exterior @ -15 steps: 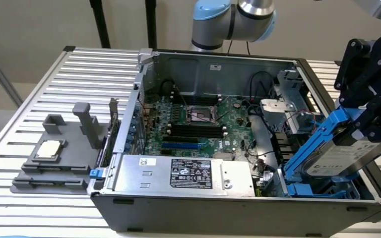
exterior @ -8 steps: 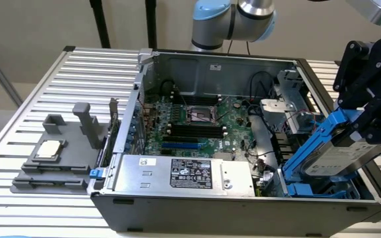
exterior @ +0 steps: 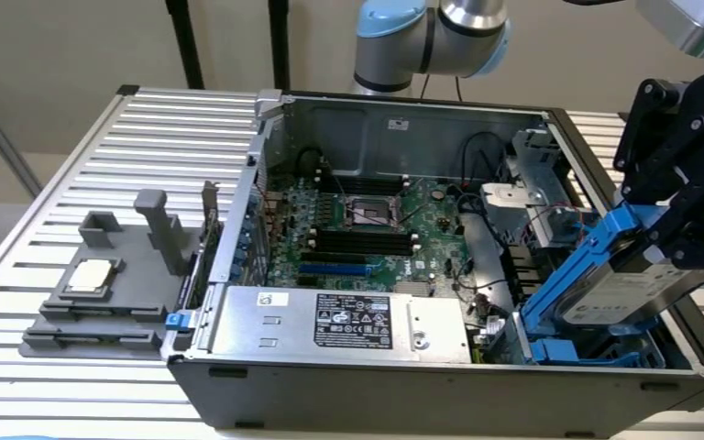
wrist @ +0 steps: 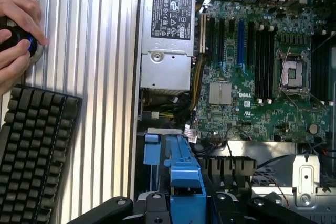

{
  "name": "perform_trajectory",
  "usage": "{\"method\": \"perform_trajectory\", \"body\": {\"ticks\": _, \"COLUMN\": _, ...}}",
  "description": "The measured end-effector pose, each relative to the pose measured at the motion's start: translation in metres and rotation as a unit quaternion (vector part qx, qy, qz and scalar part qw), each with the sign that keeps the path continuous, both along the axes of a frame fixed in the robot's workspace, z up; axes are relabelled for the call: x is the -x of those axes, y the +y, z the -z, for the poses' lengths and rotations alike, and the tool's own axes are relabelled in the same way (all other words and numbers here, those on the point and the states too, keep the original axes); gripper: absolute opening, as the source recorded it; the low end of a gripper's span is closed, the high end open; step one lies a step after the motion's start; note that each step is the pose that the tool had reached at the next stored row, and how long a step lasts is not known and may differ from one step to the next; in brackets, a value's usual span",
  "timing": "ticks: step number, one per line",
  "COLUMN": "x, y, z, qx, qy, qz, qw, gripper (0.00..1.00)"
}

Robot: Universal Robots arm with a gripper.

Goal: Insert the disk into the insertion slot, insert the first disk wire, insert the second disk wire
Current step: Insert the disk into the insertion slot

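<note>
1. The claw [exterior: 676,240] is clamped on the upper end of the disk [exterior: 621,293] and holds it by its blue frame.
2. Taking the motherboard [exterior: 377,229] as the dial's centre in the exterior view, the disk hangs at about four o'clock, tilted, label side up.
3. Its lower end points down into the slot [exterior: 568,354], the grey cage with blue rails in the computer case [exterior: 450,390]. Whether they touch I cannot tell, and the disk is not seated.
4. The power supply [exterior: 340,321] lies at six o'clock, just beside the slot.
5. A grey fixture [exterior: 71,335] with a small chip [exterior: 91,275] on it stands on the table [exterior: 181,137] at nine o'clock, outside the case.
6. In the wrist view a person's hands [wrist: 16,30] rest on a black knob, next to a keyboard [wrist: 34,156].
</note>
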State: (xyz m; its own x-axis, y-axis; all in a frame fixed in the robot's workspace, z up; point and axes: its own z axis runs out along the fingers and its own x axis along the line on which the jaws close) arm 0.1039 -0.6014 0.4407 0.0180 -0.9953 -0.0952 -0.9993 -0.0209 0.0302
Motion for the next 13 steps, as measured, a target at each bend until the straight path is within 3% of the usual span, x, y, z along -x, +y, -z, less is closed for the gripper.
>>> {"method": "perform_trajectory", "body": {"ticks": 8, "x": 0.0, "y": -0.0027, "z": 0.0001, "qx": -0.0003, "qy": -0.0001, "qz": 0.0, "qw": 1.0, "gripper": 0.33}}
{"method": "perform_trajectory", "body": {"ticks": 13, "x": 0.0, "y": -0.0029, "z": -0.0068, "qx": -0.0003, "qy": 0.0004, "qz": 0.0, "qw": 1.0, "gripper": 0.33}}
